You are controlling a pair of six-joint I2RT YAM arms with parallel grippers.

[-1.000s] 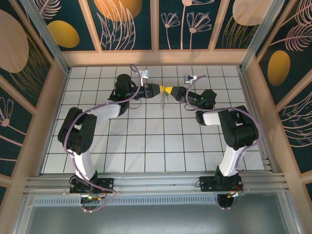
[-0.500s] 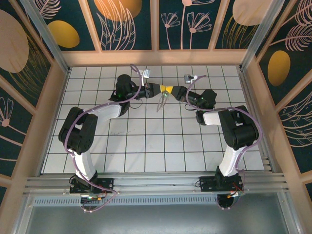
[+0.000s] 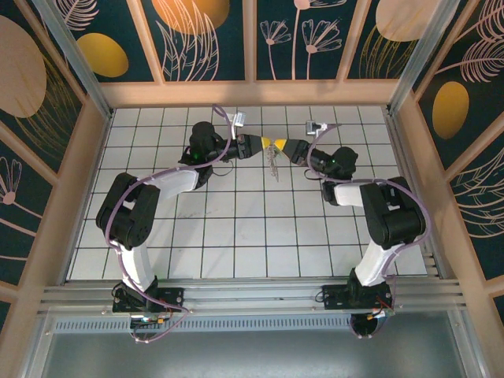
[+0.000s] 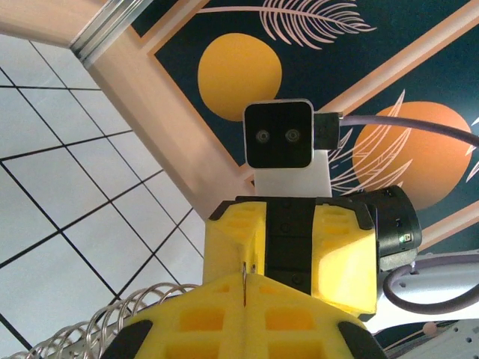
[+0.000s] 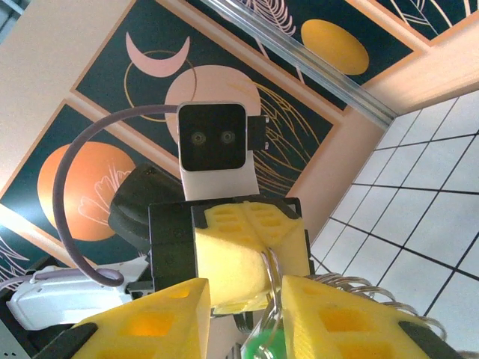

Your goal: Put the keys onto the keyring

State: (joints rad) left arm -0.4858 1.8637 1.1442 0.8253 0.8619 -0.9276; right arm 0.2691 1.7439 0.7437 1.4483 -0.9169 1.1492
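- Yellow-fingered, my left gripper (image 3: pixel 265 144) is clamped on the thin keyring (image 4: pixel 245 275) wire, far centre of the table (image 3: pixel 236 236).
- My right gripper (image 3: pixel 285 147) faces it, jaws parted, with the wire in the gap. The keys (image 3: pixel 272 164) dangle between our tips.

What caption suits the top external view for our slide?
Left pincer, clamping the keyring, faces right pincer above the tiled table, keys dangling.

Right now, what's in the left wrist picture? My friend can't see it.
The left pincer is shut on a thin metal sliver, facing the right pincer, whose jaws stand apart under its camera. Silver wire coils curl at lower left.
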